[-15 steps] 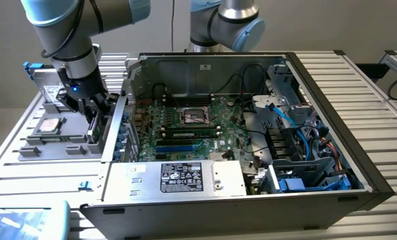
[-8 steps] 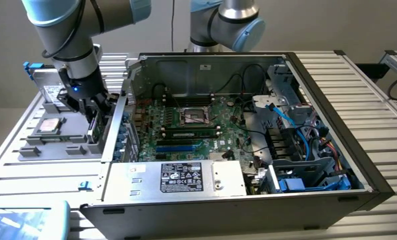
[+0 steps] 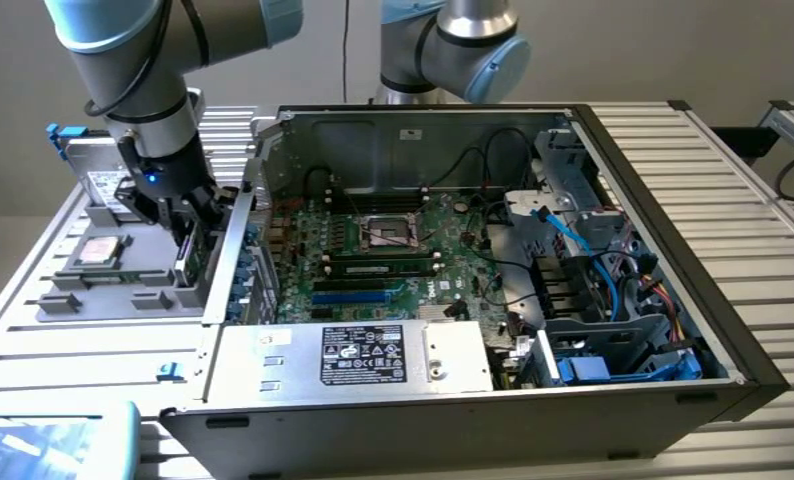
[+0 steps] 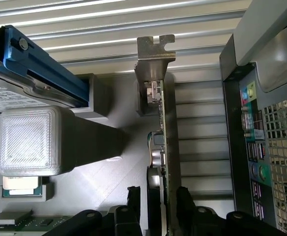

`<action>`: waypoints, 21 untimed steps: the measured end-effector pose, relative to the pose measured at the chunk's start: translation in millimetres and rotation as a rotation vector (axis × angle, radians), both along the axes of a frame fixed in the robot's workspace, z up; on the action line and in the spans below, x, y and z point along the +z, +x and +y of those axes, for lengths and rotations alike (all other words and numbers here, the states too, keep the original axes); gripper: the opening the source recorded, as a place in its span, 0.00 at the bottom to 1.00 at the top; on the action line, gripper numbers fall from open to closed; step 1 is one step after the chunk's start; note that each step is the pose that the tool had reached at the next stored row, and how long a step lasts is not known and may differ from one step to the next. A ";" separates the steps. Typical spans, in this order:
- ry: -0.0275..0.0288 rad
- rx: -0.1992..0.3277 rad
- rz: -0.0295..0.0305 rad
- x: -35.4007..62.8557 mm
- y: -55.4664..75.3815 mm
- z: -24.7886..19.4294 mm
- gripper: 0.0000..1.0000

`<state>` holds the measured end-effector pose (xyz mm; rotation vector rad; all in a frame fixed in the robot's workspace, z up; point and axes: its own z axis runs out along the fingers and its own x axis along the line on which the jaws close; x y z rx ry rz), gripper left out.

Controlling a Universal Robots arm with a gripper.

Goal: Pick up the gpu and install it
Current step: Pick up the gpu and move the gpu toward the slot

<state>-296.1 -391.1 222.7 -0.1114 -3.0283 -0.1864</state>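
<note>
Standing by the slatted bench (image 3: 751, 160), I see the open computer case (image 3: 717, 300) lying on its side with its insides facing up. Just beside it, on the exterior view's left, sits a grey tray (image 3: 70, 300). The gripper (image 3: 188, 238) hangs over the edge of the tray nearest the case. It reaches down around the gpu (image 3: 192, 265), which stands on edge in a tray slot, outside the case. Further from the case, the tray carries a silver hard drive (image 3: 101, 180) with a white label and a processor chip (image 3: 97, 250); the print on both is too small to read. Inside the case are the green motherboard (image 3: 370, 250) and some blue cables (image 3: 571, 240). The power supply (image 3: 370, 355) wears a black label with white print and marks, but I can't make out a brand.

From the wrist view, the gpu (image 4: 167, 147) shows edge-on, and its silver end bracket (image 4: 156, 49) is at the end away from the gripper. The black fingers (image 4: 185, 209) stand one to each face of the card, spread wide with a gap on either side, so the card is straddled but not clamped. The case's rear panel (image 4: 254, 147) runs alongside the card, with ports, round coloured sockets and a mesh grille. On the card's side away from the case are a translucent white block (image 4: 28, 142) and the hard drive's blue rail (image 4: 45, 64). No writing here is legible.
</note>
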 end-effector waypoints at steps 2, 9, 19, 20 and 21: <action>-0.0003 0.000 -0.0001 -0.1 0.0 0.0 0.42; -0.0004 0.000 -0.0001 0.0 0.0 0.0 0.28; -0.0004 0.000 -0.0001 26.2 -2.7 0.0 0.28; -0.0003 0.001 -0.0002 30.7 -3.0 0.0 0.28; -0.0003 0.001 -0.0002 35.2 -3.2 0.0 0.28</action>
